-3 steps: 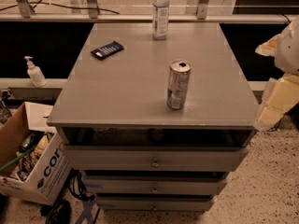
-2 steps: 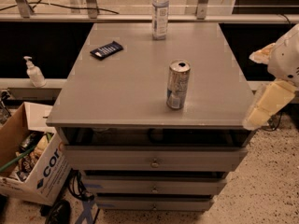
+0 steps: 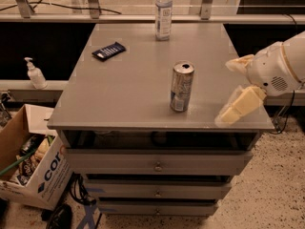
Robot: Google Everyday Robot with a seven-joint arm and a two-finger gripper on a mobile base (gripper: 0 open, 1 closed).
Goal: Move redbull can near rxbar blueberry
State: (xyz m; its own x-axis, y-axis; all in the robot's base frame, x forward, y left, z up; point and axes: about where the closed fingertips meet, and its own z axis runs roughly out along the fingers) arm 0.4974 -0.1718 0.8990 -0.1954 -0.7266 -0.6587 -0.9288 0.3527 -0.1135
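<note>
Silver and slim, the redbull can (image 3: pixel 182 87) could topple if the open tool (image 3: pixel 225 91), over the worktop (image 3: pixel 128 92) edge, clips it.

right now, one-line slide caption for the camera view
The gripper, jaws open, at the table's right edge beside the upright redbull can; rxbar blueberry back-left.

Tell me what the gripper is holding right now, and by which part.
Nothing. The gripper is open and empty at the edge of the table; the redbull can stands apart from it, untouched.
</note>
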